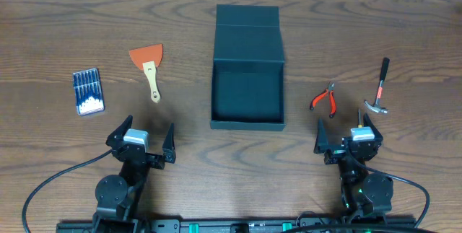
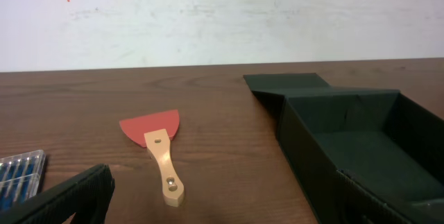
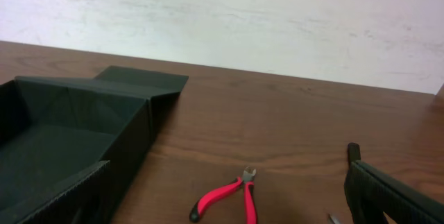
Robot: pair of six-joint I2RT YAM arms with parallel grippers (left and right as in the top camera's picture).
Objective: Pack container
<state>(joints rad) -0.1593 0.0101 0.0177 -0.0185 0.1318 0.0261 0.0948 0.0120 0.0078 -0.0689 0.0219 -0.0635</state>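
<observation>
The container [image 1: 247, 123], a dark square box, stands open at the table's middle with its flap lid laid back; the inside looks empty. It also shows in the left wrist view [image 2: 305, 154] and the right wrist view [image 3: 128, 161]. My left gripper [image 1: 142, 141] is open and empty near the front edge, left of the box. My right gripper [image 1: 346, 138] is open and empty near the front edge, right of the box. Neither touches anything.
A scraper [image 1: 149, 67] [image 2: 158, 148] with an orange blade and a blue case of bits [image 1: 88, 93] [image 2: 17, 172] lie left of the box. Red pliers [image 1: 325, 99] [image 3: 229, 196], a hammer [image 1: 380, 85] and a thin small tool [image 1: 359, 116] lie to its right.
</observation>
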